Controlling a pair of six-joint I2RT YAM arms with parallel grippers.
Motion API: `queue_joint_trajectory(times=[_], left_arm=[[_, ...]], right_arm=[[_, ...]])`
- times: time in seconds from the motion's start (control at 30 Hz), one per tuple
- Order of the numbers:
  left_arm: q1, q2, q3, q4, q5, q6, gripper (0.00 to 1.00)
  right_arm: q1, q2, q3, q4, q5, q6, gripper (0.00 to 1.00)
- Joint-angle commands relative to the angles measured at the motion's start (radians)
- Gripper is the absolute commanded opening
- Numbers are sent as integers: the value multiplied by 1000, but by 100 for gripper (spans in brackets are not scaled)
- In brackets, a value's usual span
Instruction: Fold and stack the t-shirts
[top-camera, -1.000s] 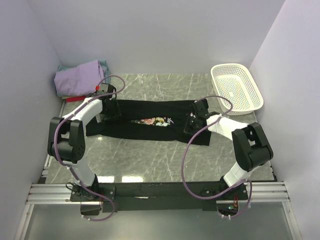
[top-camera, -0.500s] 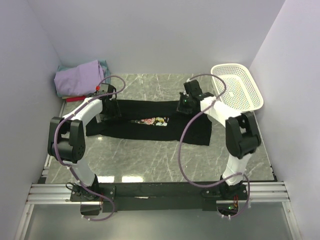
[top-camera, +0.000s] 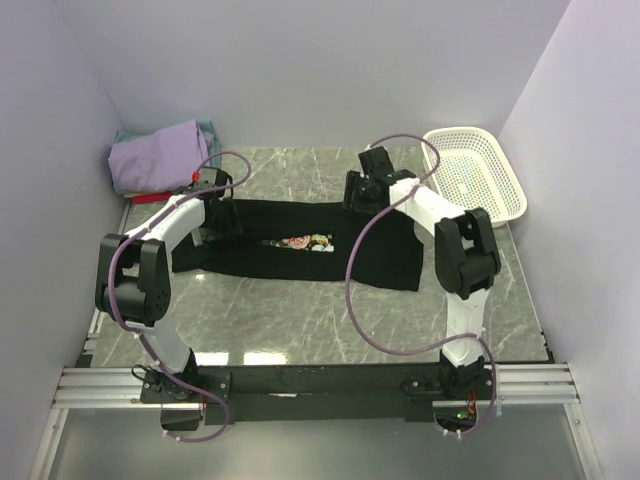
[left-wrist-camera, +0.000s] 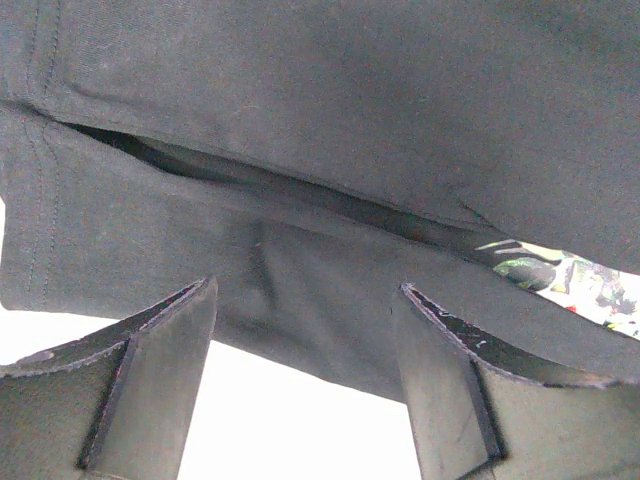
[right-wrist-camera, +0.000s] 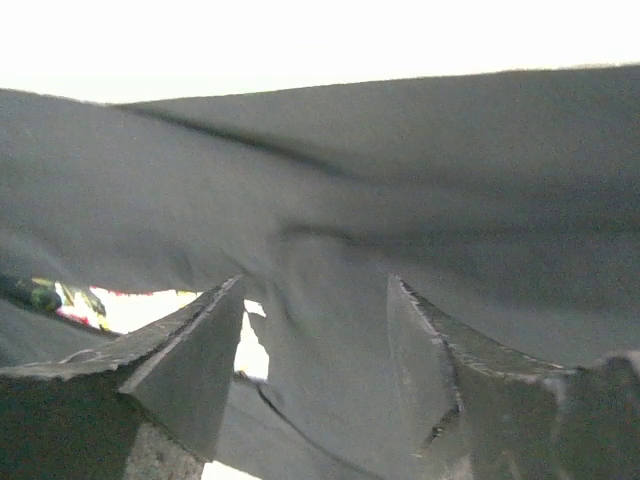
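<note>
One black rose-print t-shirt (top-camera: 290, 245), laid out. One folded stack (top-camera: 160, 155), lavender topmost. One white mesh basket (top-camera: 500, 205). My left pincer (left-wrist-camera: 305, 288) and right pincer (right-wrist-camera: 315, 285): both apart, over black cloth.

A spread t-shirt (top-camera: 270, 262) is laid across the middle of the table (top-camera: 300, 325), running left to right. A stack of folded t-shirts (top-camera: 160, 155) is placed at the far left corner, behind its left end. A basket (top-camera: 470, 180) is set at the far right, well apart from the stack.

No legible text, it seems.
</note>
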Motion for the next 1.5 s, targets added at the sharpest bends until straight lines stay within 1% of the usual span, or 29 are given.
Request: queue_joint_trajectory(times=[0.0, 0.1, 0.2, 0.23, 0.37, 0.47, 0.63, 0.7, 0.83, 0.93, 1.0, 1.1, 1.13, 1.17, 1.23, 1.27, 1.3, 1.33, 1.37, 1.43, 1.47], left_arm=[[-5, -16, 33, 20, 22, 7, 76], [-11, -9, 44, 49, 36, 2, 78], [-18, 43, 93, 49, 46, -5, 78], [-24, 60, 133, 41, 32, -9, 77], [-31, 135, 202, 53, 7, 5, 79], [-31, 175, 217, 96, 18, 11, 80], [-31, 237, 193, 167, 10, 18, 80], [-31, 258, 188, 165, 7, 18, 80], [-31, 330, 239, 67, -20, -15, 78], [-32, 364, 242, 0, -22, -24, 78], [-34, 364, 228, -32, -14, -35, 78], [-43, 332, 170, -40, 32, -44, 77], [-57, 298, 124, -40, 41, -51, 77], [-64, 281, 96, -34, 55, -58, 77], [-86, 249, 18, -25, 88, -73, 78], [-95, 222, -9, -22, 110, -82, 78], [-104, 211, -36, -22, 121, -99, 78], [-126, 202, -80, -25, 139, -107, 80], [-138, 183, -102, -25, 165, -116, 81], [-191, 163, -166, -14, 191, -133, 82], [-213, 142, -184, -13, 206, -142, 82]], right_arm=[[-15, -198, -105, 40, 106, -29, 68], [-23, -247, -151, -10, 156, -34, 69], [-37, -273, -226, -30, 151, -20, 69], [-40, -276, -249, -20, 144, -15, 69], [-75, -282, -386, 39, 99, 15, 68], [-112, -258, -423, 88, 50, 29, 68], [-137, -206, -403, 85, 39, 29, 68], [-141, -166, -368, 60, 40, 31, 68], [-160, -83, -283, -42, 32, 60, 67], [-170, -62, -243, -58, 11, 75, 67], [-186, -42, -214, -64, -45, 89, 66], [-190, 4, -136, -105, -52, 89, 65], [-189, 36, -110, -133, -50, 81, 65], [-190, 58, -46, -151, -46, 71, 65], [-189, 128, 29, -206, -37, 57, 65], [-190, 156, 116, -228, -38, 38, 65], [-190, 184, 163, -252, -31, 34, 65], [-190, 239, 206, -294, -27, 32, 65], [-192, 266, 300, -323, -41, 14, 65], [-189, 341, 393, -381, -66, -2, 65], [-190, 362, 475, -395, -66, 6, 65]])
